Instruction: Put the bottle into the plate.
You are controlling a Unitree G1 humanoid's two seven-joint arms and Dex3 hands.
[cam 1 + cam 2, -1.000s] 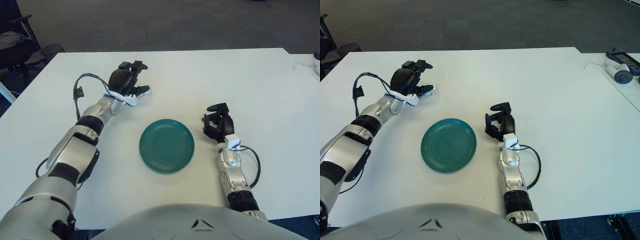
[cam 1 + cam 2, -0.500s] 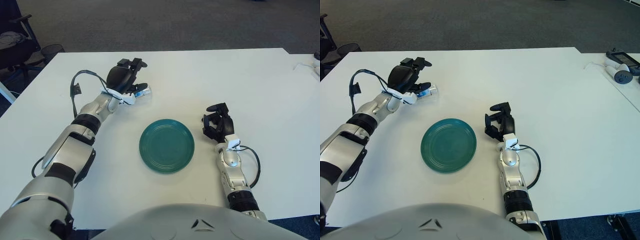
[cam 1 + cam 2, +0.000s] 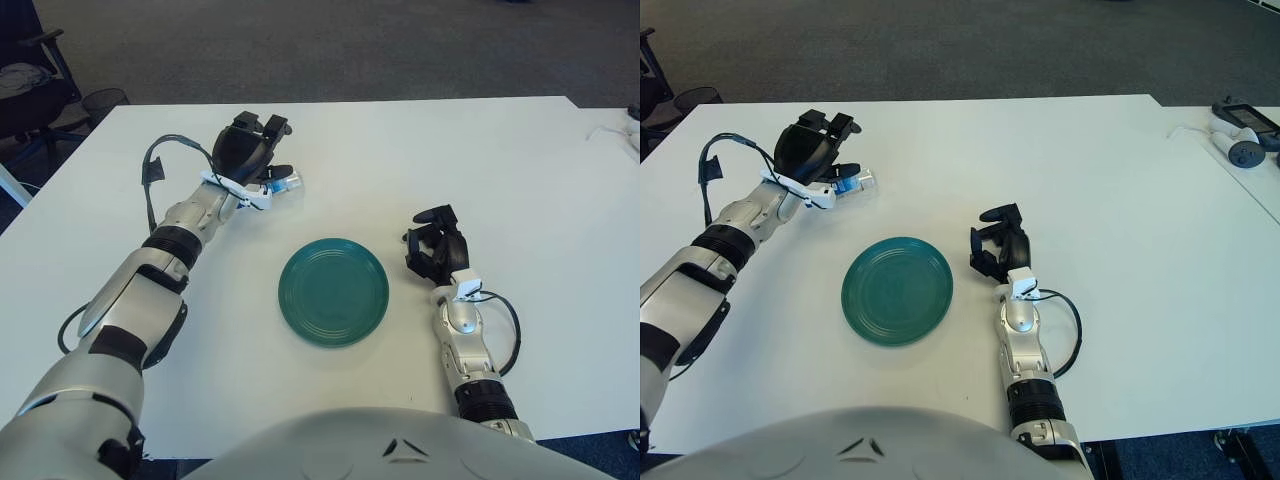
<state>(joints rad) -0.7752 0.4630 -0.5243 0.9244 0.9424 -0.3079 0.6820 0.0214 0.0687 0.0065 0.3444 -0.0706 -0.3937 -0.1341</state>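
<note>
Dark carpet runs behind a broad white counter (image 3: 420, 150), matte and smooth, and it carries everything the task needs. At its far left the left hand (image 3: 245, 152) is raised over a small clear bottle (image 3: 283, 184), which lies on its side on the counter just off the tips of the black fingers (image 3: 262, 128). Those fingers are spread and lifted, not closed around anything; one lower fingertip sits close beside the bottle, though whether it touches cannot be told. The bottle looks like thin transparent plastic with a blue band, round in section, so it will probably roll if nudged sideways.

Nearer the robot than those fingers, and toward its middle, sits the plate (image 3: 333, 291), a round teal dish with a glossy glaze, faint concentric rings and a shallow raised rim. It holds nothing. The right hand (image 3: 434, 250) rests on the counter just beyond the plate's right edge, its fingers curled loosely inward with nothing inside them.

By my reading the step in hand is the grasp itself: the bottle is not yet secured. The next move calls for lowering the left hand, wrapping the fingers across the bottle's barrel without pushing it away, then carrying it back to the plate
</note>
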